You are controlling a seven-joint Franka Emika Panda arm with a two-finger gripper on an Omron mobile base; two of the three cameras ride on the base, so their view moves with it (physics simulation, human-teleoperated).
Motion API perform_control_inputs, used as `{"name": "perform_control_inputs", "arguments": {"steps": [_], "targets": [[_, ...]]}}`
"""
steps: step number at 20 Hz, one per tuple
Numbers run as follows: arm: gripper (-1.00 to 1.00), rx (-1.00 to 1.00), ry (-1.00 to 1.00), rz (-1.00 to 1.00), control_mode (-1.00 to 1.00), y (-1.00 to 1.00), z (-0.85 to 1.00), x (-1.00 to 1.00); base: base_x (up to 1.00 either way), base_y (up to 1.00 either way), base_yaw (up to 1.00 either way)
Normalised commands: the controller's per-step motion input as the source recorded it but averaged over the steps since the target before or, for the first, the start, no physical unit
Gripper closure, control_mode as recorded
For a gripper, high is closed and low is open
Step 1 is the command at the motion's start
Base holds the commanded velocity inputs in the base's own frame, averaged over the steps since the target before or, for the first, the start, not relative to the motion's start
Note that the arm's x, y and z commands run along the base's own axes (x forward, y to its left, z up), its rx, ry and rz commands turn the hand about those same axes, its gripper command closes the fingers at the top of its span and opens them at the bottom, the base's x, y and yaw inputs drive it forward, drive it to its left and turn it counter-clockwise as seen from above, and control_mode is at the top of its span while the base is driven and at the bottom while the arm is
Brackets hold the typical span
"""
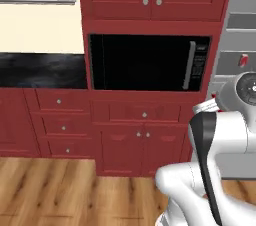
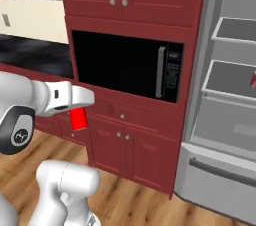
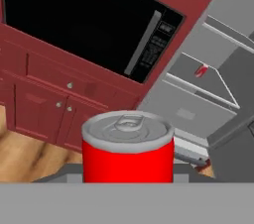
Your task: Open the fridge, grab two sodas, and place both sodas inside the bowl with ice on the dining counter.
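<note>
In front of the microwave (image 2: 127, 65), clear of the fridge (image 2: 227, 100): pincer (image 2: 77, 115) clamped on one can (image 3: 127, 148), held upright, silver top level, probably so it travels steady to the bowl. Fridge stands open at right; second can (image 3: 201, 71) sits on a far shelf, presumably the next pick. Can is plain red, no brand; microwave panel text too small to read.

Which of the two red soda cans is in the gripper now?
The can in the gripper is the big near one in the hand view, upright with its silver top showing. The other can sits on a fridge shelf.
</note>
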Motion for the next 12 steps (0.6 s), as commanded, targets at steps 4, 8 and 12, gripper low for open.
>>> {"name": "perform_control_inputs", "arguments": {"steps": [4,8,12], "targets": [[1.00,0.00,0.00,0.00,1.00,0.00,0.00,0.00,-0.14,0.69,0.51],[1.00,0.00,0.00,0.00,1.00,0.00,0.00,0.00,-0.28,0.42,0.48],[1.00,0.00,0.00,0.00,1.00,0.00,0.00,0.00,-0.69,0.03,0.42]]}}
